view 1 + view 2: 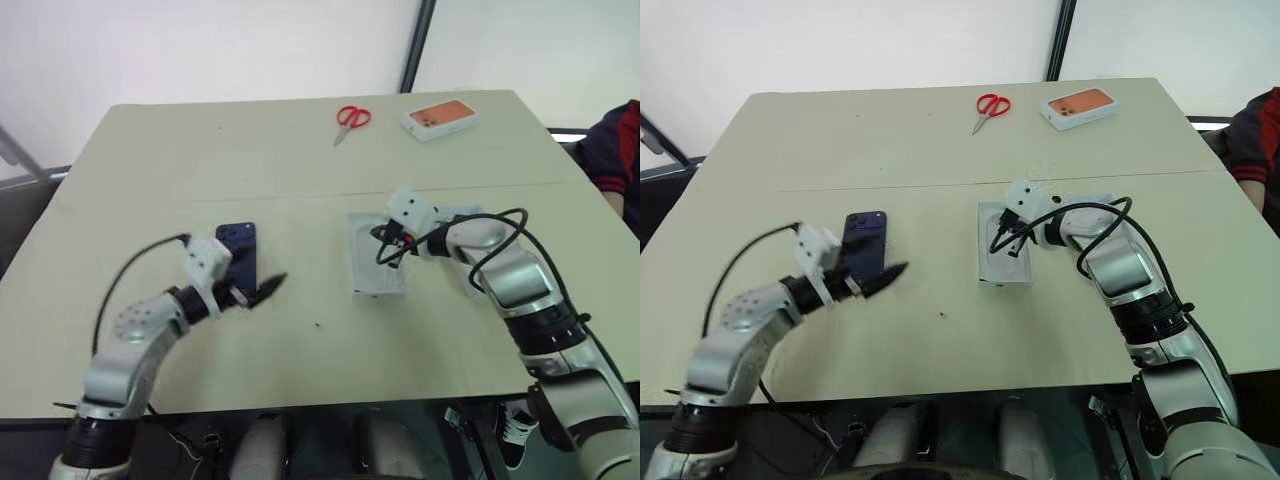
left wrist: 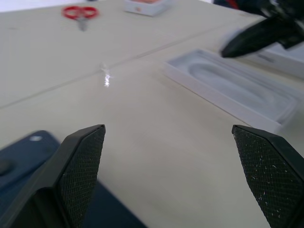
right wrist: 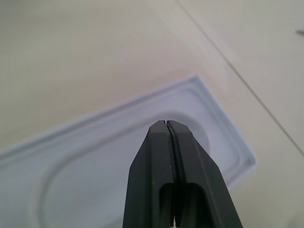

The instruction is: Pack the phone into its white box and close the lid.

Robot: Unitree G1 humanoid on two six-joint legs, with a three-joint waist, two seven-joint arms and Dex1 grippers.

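the phone (image 1: pixel 238 257) lies flat on the beige table (image 1: pixel 300 160), dark navy back up, left of centre in the left eye view. the left gripper (image 1: pixel 258 292) sits at the phone's lower end, its two black fingers spread wide and grasping nothing; in the left wrist view the two textured pads (image 2: pixel 85 161) stand far apart, with a corner of the phone under the nearer one. whether a finger touches the phone, i cannot tell.

right of centre in the same head view lies a flat white insert (image 1: pixel 375 258) with an oval outline pressed into it, well apart from the phone. the right gripper (image 1: pixel 385 236) hovers over the insert's upper part, its fingers clenched together on nothing; the right wrist view shows the two fingers pressed tight with only a thin seam between them, the insert's raised rim and rounded recess beneath them. whether the tips touch the insert is unclear.

just right of the insert, partly behind the right arm, a white carton piece (image 1: pixel 470 225) shows, with its edge (image 2: pixel 285 52) at the right side of the left wrist view; whether it is the box or the lid i cannot tell.

toward the upper middle of the head view lie red-handled scissors (image 1: pixel 350 120), and to their right an orange-topped box (image 1: pixel 440 118). at the right edge, a person's dark and red sleeve (image 1: pixel 615 150) shows.
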